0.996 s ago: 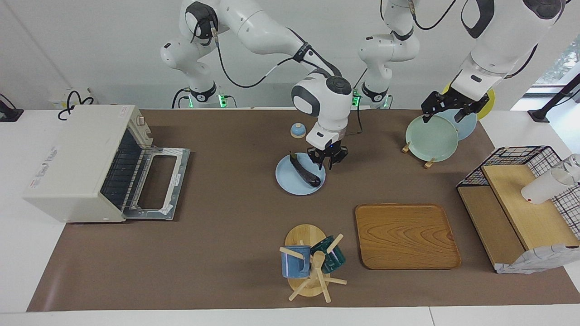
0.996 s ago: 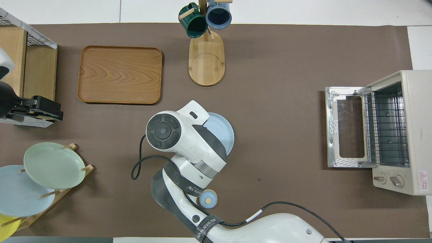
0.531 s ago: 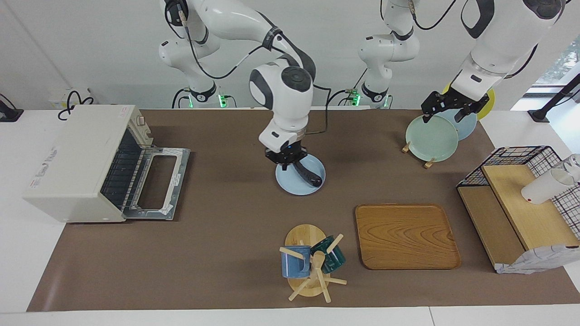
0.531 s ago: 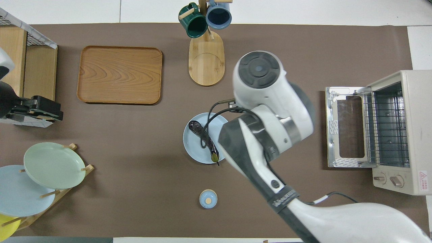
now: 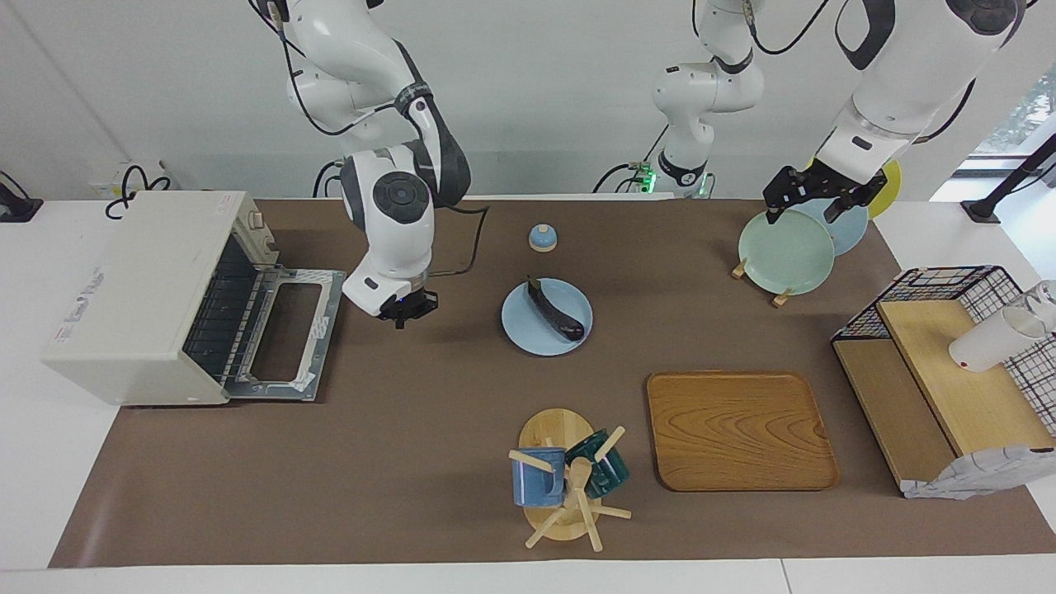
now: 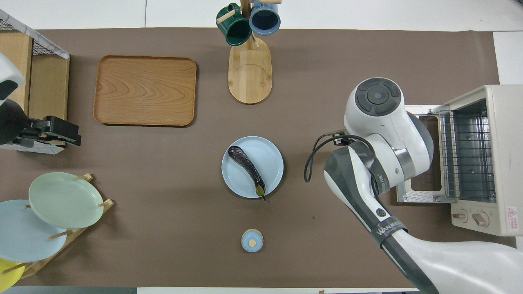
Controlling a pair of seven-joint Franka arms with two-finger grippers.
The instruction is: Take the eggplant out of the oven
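Eggplant (image 5: 557, 313): lying free on the light blue plate (image 5: 520, 337) in the middle of the table, stem end nearer the robots, nothing touching it

What changed: a second ago the right gripper (image 5: 402, 308) was right beside the eggplant over the plate; half a second ago it was crossing above the plate; now it has swung clear toward the oven (image 5: 140, 293) and hangs over the bare mat between plate and oven door

Right gripper fingers: I cannot tell whether they are apart or together from where I stand, but it carries nothing that I can see

Oven: door (image 5: 289, 334) dropped flat toward the plate, wire rack (image 6: 466, 153) bare, no eggplant inside

Left gripper (image 5: 813, 195): waiting above the green plate (image 5: 784, 252) in the dish rack, well apart from the eggplant's plate; black fingers look spread, holding nothing

Other things: small blue knob-shaped lid (image 5: 542, 238) nearer the robots than the eggplant's plate; wooden tray (image 5: 740, 429) and mug tree (image 5: 569, 487) farther from them

Meaning for the task: the eggplant is already out and set down, so I'd judge the job essentially done; the arm heading back toward the oven suggests it may be retreating or going to shut the door
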